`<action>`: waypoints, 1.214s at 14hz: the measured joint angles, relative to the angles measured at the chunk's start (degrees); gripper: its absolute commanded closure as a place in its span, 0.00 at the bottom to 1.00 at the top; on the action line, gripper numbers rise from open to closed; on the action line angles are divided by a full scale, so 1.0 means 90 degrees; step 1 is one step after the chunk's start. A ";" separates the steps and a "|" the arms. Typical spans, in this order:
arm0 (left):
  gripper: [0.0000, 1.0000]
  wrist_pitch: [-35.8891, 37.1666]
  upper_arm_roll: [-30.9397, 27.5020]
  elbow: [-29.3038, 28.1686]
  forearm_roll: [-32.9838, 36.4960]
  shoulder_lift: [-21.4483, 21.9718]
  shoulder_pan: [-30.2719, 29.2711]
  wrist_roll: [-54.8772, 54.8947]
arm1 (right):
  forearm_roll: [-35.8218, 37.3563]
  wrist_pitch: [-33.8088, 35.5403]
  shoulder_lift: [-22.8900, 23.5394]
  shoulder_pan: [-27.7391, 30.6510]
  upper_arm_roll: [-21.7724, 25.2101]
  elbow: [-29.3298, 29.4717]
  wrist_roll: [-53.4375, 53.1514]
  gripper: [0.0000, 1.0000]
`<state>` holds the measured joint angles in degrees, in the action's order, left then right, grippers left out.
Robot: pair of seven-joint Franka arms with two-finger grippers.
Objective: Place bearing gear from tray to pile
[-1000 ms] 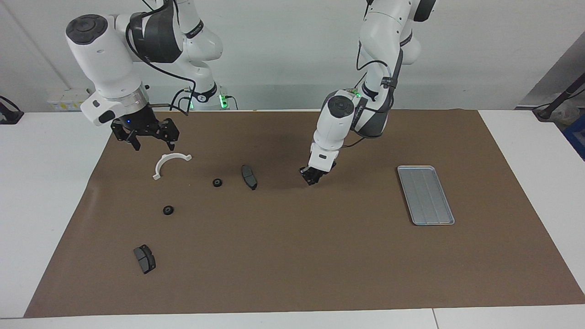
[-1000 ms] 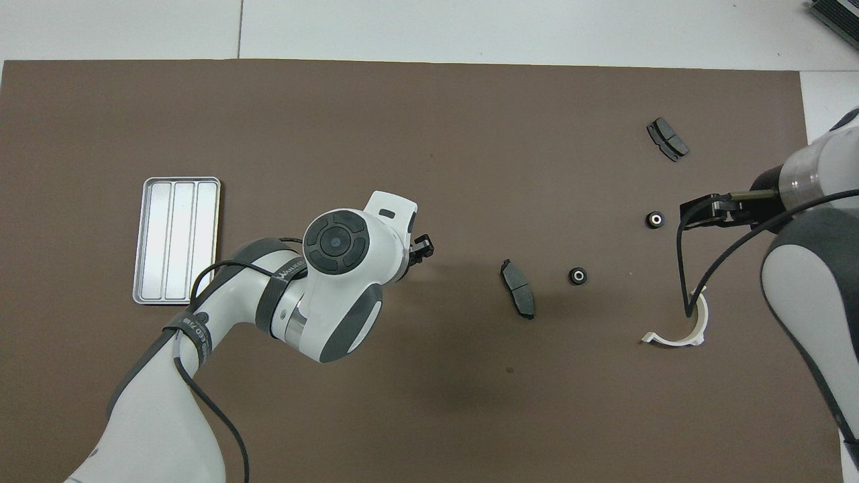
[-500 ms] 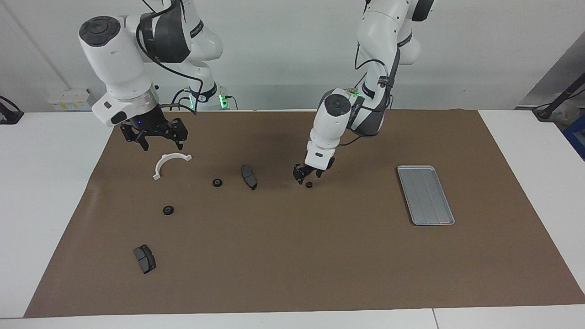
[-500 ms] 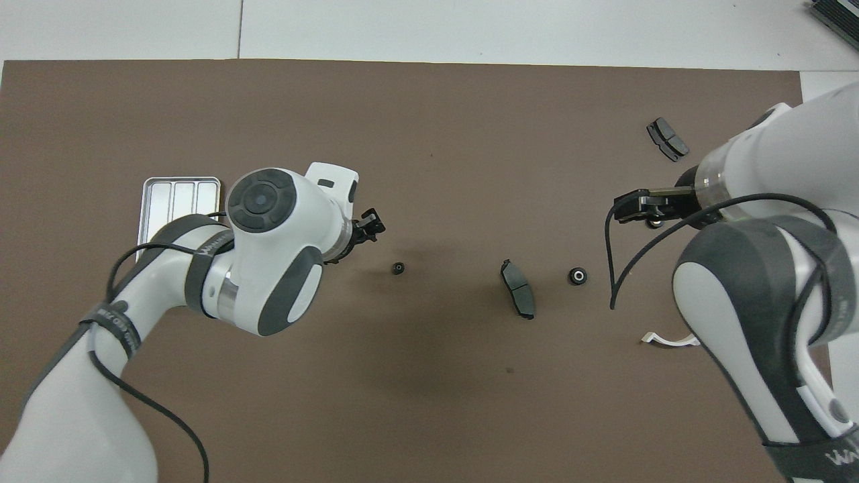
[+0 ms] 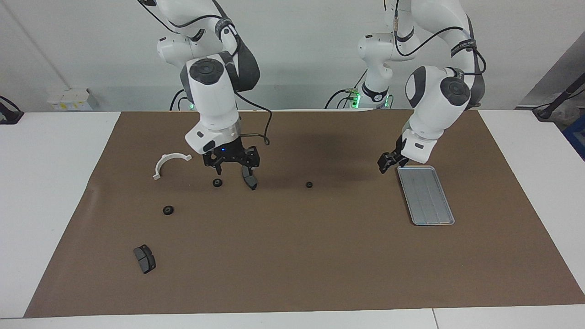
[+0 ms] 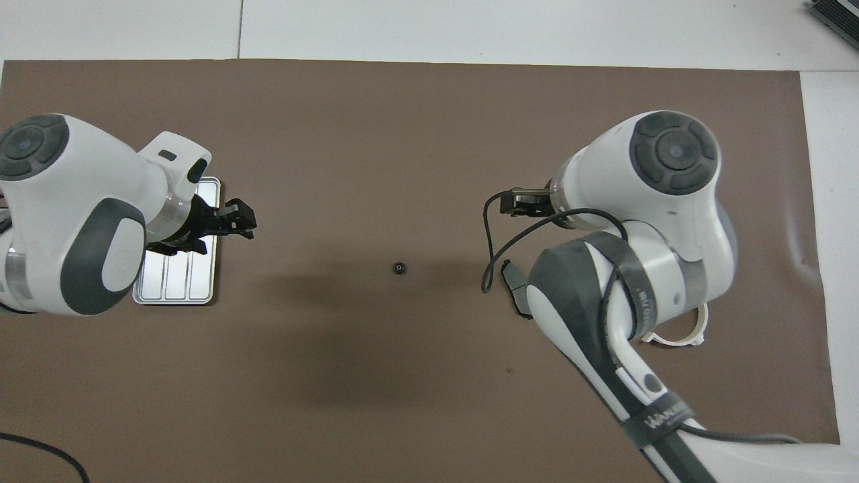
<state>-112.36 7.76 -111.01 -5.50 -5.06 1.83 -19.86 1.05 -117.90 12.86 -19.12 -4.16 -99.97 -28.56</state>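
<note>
One small black bearing gear lies alone on the brown mat, between the tray and the pile. The silver ridged tray sits toward the left arm's end with nothing on it. My left gripper hangs open and holds nothing, over the mat at the tray's corner nearest the robots. The pile holds a white half-ring bracket, a dark brake pad, two more gears and a second pad. My right gripper is open above the first pad.
The brown mat covers most of the white table. In the overhead view the right arm hides much of the pile. A wide bare stretch of mat lies along the edge farthest from the robots.
The left gripper let the gear go on the mat's middle and swung back to the tray. The right arm moved from over the white bracket toward the middle, over the brake pad.
</note>
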 measured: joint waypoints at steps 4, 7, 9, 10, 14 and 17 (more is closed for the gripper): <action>0.04 0.0145 -0.0007 0.0133 0.0199 0.0003 -0.0606 0.1050 | 0.0031 -0.0150 0.0829 -0.0799 -0.0001 0.0587 -0.0810 0.00; 0.00 0.0291 -0.0004 0.0555 0.0343 0.0014 -0.0834 0.1136 | 0.0253 -0.0197 0.1522 -0.1180 0.0002 0.1089 -0.1317 0.00; 0.00 0.0333 -0.0004 0.0834 0.0354 0.0024 -0.0962 0.1137 | 0.0390 -0.0362 0.2025 -0.1363 0.0003 0.1429 -0.1565 0.00; 0.00 0.0335 -0.0006 0.0959 0.0357 0.0027 -0.1025 0.1137 | 0.0397 -0.0492 0.2236 -0.1438 0.0005 0.1542 -0.1582 0.02; 0.00 0.0350 0.0028 0.1393 0.0357 0.0052 -0.1091 0.1112 | 0.0400 -0.0685 0.2466 -0.1659 0.0007 0.1649 -0.1607 0.14; 0.00 0.0408 0.0042 0.1528 0.0358 0.0119 -0.1093 0.1092 | 0.0400 -0.0693 0.2470 -0.1788 0.0007 0.1527 -0.1608 0.25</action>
<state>-108.69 8.14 -97.26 -2.28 -3.99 -8.01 -10.04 4.65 -124.14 35.09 -35.21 -4.10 -86.23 -43.02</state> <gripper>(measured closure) 0.000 0.163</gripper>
